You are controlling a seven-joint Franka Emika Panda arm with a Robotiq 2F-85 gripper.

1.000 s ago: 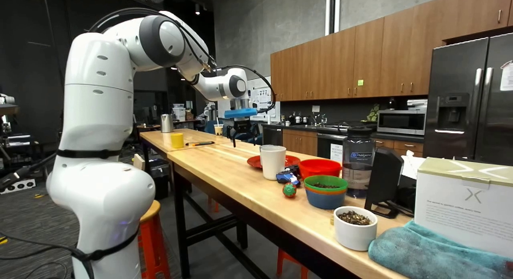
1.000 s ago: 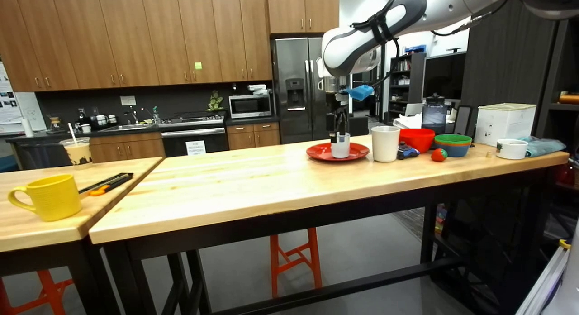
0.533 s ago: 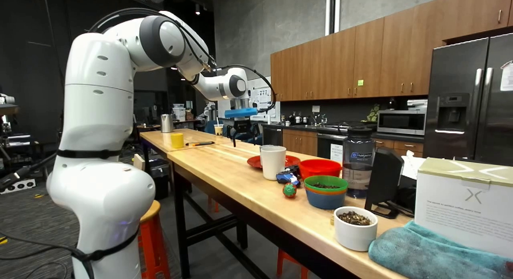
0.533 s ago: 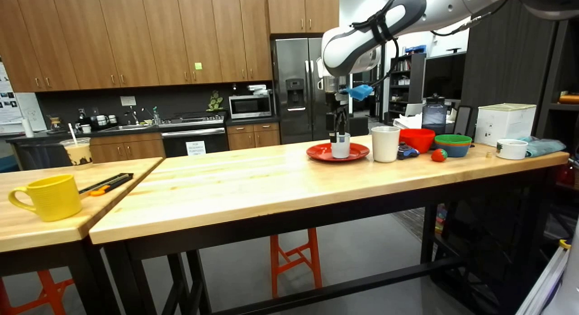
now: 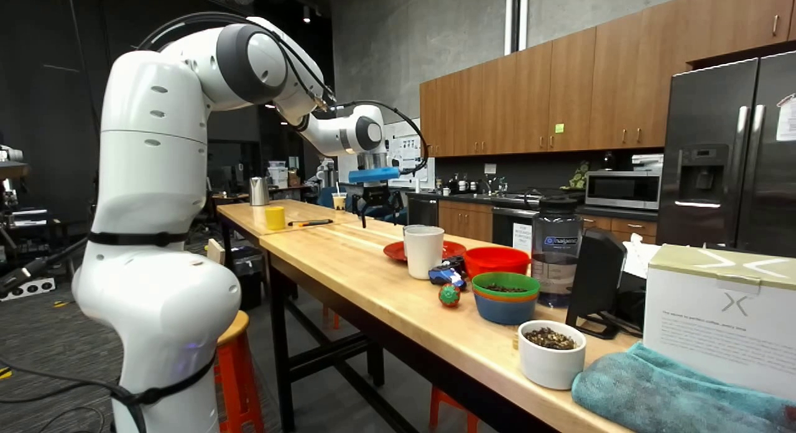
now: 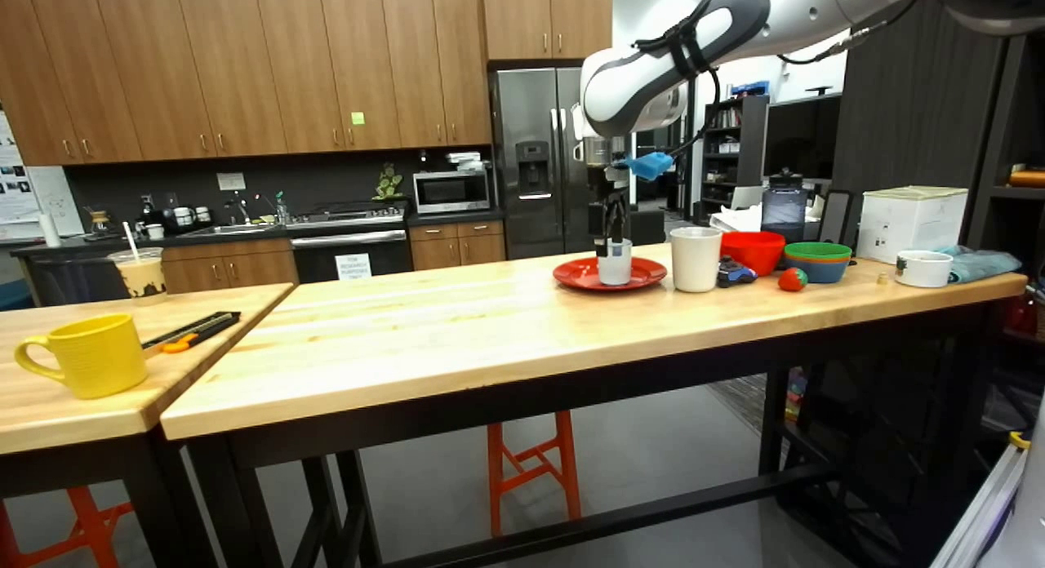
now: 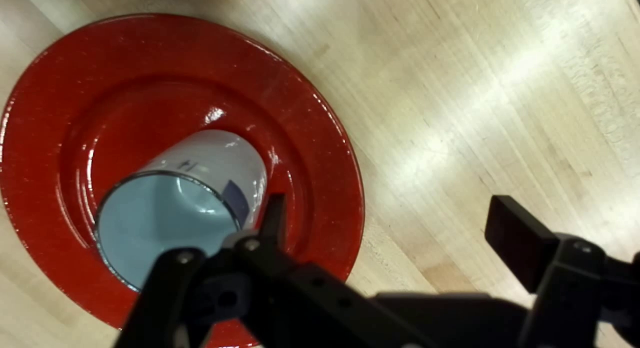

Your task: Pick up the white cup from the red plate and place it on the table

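The small white cup (image 6: 616,268) stands upright on the red plate (image 6: 574,276). In the wrist view the cup (image 7: 220,155) sits inside the plate (image 7: 325,153) at the left. In an exterior view the taller mug hides most of the cup, while the plate's rim (image 5: 393,251) shows. The light wooden table (image 6: 392,331) carries the plate. My gripper (image 7: 387,203) is open and empty. In the wrist view one finger appears just right of the cup, over the plate, and the other over bare table. In an exterior view the gripper (image 5: 379,216) hangs above the table, beyond the plate.
The taller white mug (image 6: 695,259) stands close beside the plate. Past it are a blue toy (image 6: 735,272), a red bowl (image 6: 753,251), stacked bowls (image 6: 818,262), a strawberry-like item (image 6: 792,279) and a bottle (image 6: 784,209). A yellow mug (image 6: 98,356) stands at the far end.
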